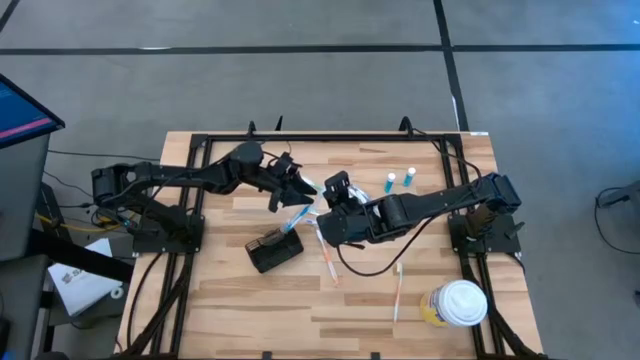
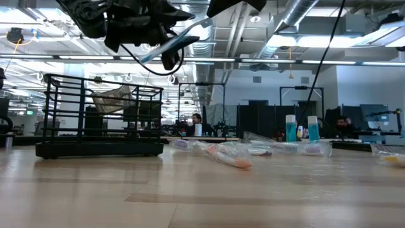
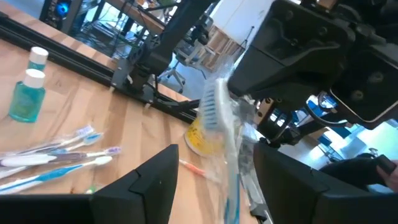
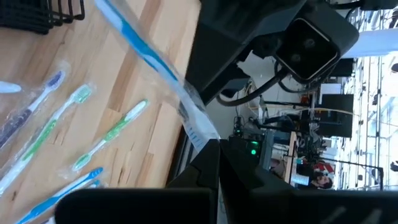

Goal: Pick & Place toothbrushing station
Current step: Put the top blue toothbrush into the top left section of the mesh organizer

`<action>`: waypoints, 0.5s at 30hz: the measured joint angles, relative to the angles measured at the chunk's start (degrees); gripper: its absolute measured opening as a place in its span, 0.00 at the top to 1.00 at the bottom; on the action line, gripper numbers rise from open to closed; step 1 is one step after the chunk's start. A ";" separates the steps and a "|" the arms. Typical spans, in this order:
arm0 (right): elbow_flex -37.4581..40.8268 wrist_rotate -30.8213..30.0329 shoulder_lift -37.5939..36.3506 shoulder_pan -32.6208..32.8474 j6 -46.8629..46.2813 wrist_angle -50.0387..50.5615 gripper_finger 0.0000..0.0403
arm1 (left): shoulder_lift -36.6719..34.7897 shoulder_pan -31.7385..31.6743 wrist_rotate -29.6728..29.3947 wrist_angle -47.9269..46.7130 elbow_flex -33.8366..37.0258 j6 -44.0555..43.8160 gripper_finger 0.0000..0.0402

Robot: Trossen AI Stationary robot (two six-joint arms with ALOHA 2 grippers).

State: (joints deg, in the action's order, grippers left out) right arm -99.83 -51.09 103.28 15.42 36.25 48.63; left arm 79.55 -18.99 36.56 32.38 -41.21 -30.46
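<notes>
— What can't you make out?
— The wrapped toothbrush [image 3: 225, 146] blurs (bristles barely readable) in the left wrist view; the yellowish cup [image 3: 203, 138] sits half hidden behind it.

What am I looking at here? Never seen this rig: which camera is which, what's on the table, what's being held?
Two robot arms work at a wooden table. There are four cameras: one overhead, one level with the tabletop, and one on each wrist.

On the table are a black mesh holder, loose wrapped toothbrushes, two blue bottles and a white-lidded cup.

The arms meet above the middle of the table. The right end effector is shut on the wrapper end of a blue toothbrush, held in the air. The left end effector is open, with its fingers on either side of that brush.
</notes>
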 joint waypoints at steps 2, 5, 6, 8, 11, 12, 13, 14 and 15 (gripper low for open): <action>0.00 0.00 0.00 0.00 0.20 0.00 1.00 | 0.00 0.35 0.00 0.15 0.00 0.02 0.49; 0.00 0.00 0.00 0.00 0.20 -0.41 1.00 | 0.00 0.71 0.04 0.28 0.00 0.05 0.50; 0.00 0.02 0.00 0.00 0.20 -0.64 1.00 | 0.00 0.72 0.04 0.28 0.00 0.07 0.51; 0.00 0.02 0.00 0.00 0.20 -1.06 1.00 | 0.00 0.75 0.09 0.26 0.00 0.10 0.53; 0.00 0.02 0.00 0.00 0.22 -1.14 1.00 | 0.61 0.75 0.15 0.42 0.00 0.20 0.56; 0.00 0.03 0.00 0.00 0.22 -1.13 1.00 | 0.91 0.75 0.13 0.16 0.00 0.17 0.58; 0.00 0.04 0.00 -0.02 0.22 -1.13 1.00 | 1.24 0.75 0.14 0.09 0.00 0.18 0.60; 0.00 0.04 0.00 -0.02 0.22 -1.13 1.00 | 1.72 0.75 0.17 0.64 0.00 0.18 0.62; 0.00 0.03 0.00 -0.02 0.22 -1.14 1.00 | 2.15 0.75 0.17 0.87 -0.02 0.20 0.64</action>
State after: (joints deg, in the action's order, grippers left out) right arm -99.83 -51.06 103.28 15.40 36.47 47.49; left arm 81.69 -18.24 36.73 33.26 -41.23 -30.26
